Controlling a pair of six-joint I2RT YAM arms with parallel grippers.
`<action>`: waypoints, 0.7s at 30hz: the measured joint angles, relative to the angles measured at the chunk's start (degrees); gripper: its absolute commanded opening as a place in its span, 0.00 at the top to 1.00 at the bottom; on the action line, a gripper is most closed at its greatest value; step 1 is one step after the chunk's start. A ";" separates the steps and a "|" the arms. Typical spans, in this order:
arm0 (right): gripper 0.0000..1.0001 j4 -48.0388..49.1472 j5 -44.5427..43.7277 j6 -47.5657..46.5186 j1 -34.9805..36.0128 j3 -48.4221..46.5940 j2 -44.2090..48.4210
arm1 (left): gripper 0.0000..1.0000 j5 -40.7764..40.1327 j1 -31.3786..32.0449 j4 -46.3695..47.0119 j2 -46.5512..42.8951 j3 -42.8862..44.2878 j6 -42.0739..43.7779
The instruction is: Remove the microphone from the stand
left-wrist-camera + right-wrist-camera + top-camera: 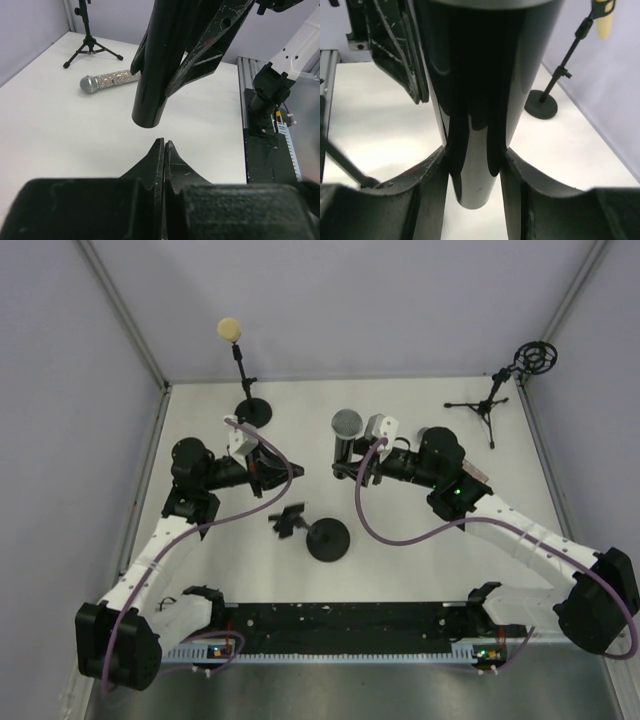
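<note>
My right gripper (345, 456) is shut on the black body of a microphone (346, 432) and holds it upright above the table, silver head up. The right wrist view shows that body (477, 100) clamped between the gripper (472, 155) fingers. The stand (328, 538), a round base with an empty clip (287, 520), is apart from the microphone, nearer the arms. My left gripper (272, 476) is shut on nothing, left of the microphone. In the left wrist view its closed tips (164, 143) sit just short of the microphone's lower end (150, 100).
A tall stand (253, 410) with a yellow-headed microphone (230, 330) stands at the back left. A tripod stand (487, 402) with a ring mount is at the back right. A glittery microphone (107, 81) lies on the table near the tripod (90, 47).
</note>
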State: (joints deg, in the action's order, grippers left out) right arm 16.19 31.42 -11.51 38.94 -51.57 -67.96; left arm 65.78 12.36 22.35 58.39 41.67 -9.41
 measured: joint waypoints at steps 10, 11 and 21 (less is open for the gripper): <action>0.69 0.07 0.35 0.13 0.44 0.20 0.44 | 1.00 0.00 0.17 0.83 -0.07 0.00 -0.96; 0.69 0.07 0.35 0.13 0.44 0.20 0.42 | 0.99 -0.02 0.17 0.85 -0.07 0.00 -1.01; 0.68 -0.11 -0.92 -0.11 -0.68 0.20 0.85 | 0.98 -1.18 0.15 -0.17 0.66 0.00 0.83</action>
State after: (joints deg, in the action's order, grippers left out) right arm 16.08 30.50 -11.62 38.26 -51.37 -67.11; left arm 64.60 12.51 22.17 59.05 41.67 -8.58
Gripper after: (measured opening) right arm 0.391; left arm 0.021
